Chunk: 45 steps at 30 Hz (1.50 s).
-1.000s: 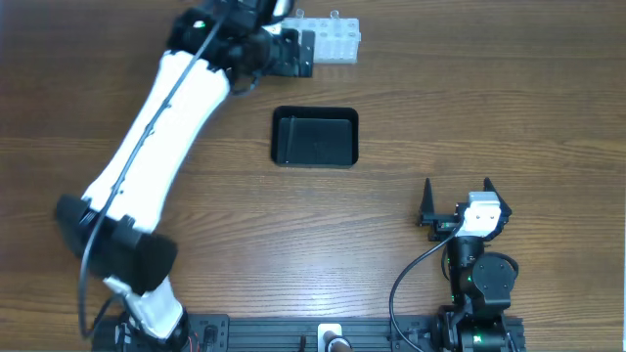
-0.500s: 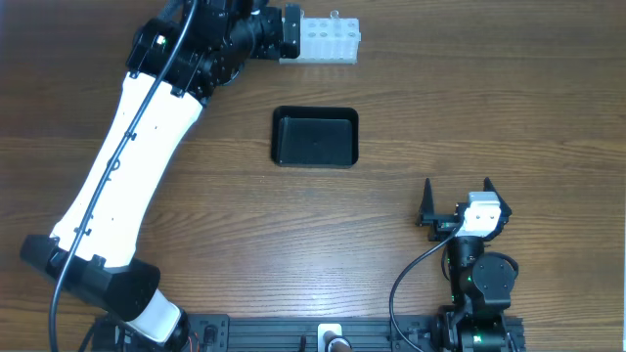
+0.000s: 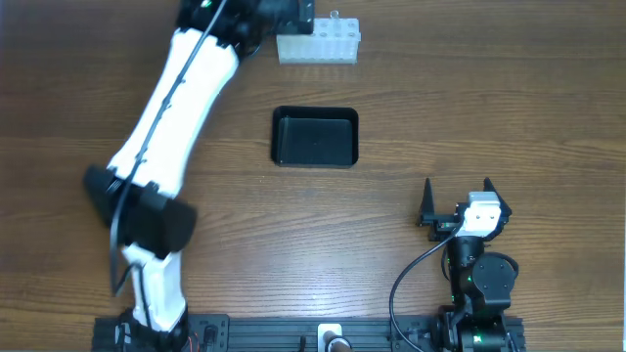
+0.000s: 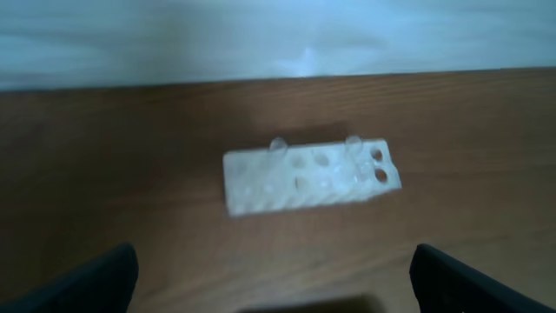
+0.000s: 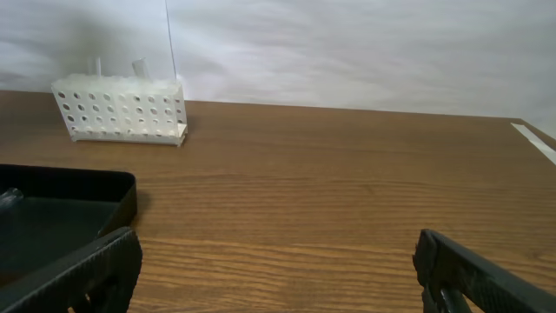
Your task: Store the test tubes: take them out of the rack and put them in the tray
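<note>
A white test tube rack (image 3: 320, 45) stands at the table's far edge, and it also appears in the left wrist view (image 4: 308, 179) and the right wrist view (image 5: 122, 111). Two clear tubes stand in it, one (image 4: 278, 145) near one end and another (image 4: 352, 143) toward the other. My left gripper (image 4: 274, 300) hangs open above the rack, fingers spread wide with nothing between them; from above it (image 3: 293, 14) sits at the rack's left end. The black tray (image 3: 315, 137) lies nearer, mid-table. My right gripper (image 3: 458, 207) rests open near its base, far from both.
The left arm's white link (image 3: 176, 108) slants across the table's left half. A white wall (image 5: 347, 52) rises right behind the rack. Bare wood lies between the tray (image 5: 61, 217) and the right gripper (image 5: 278, 287).
The left arm has swung and its gripper has shifted from beside the rack's left end to above it, farther up the picture. The rack, tray and right arm have not moved.
</note>
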Each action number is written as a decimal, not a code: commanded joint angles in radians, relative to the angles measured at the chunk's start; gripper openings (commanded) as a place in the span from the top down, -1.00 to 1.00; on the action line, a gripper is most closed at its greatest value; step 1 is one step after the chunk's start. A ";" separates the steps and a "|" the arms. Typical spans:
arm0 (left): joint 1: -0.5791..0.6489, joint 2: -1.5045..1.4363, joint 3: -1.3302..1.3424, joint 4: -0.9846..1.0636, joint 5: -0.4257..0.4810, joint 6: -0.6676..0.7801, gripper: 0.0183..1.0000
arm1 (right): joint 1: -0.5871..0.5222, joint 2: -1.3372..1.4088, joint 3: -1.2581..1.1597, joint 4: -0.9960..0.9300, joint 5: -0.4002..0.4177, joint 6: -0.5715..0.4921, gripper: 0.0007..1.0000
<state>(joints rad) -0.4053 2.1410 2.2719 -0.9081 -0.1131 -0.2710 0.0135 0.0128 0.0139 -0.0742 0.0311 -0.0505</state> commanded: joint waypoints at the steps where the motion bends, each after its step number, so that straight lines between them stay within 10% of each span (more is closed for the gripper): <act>1: 0.006 0.174 0.196 0.003 -0.012 0.032 -1.00 | -0.007 -0.008 -0.009 0.000 -0.008 0.009 -0.99; 45: 0.029 0.478 0.313 0.128 0.010 0.032 -0.81 | -0.007 -0.008 -0.009 0.000 -0.008 0.009 -0.99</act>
<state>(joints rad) -0.3847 2.5797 2.5584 -0.7837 -0.1089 -0.2535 0.0135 0.0128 0.0139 -0.0738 0.0315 -0.0517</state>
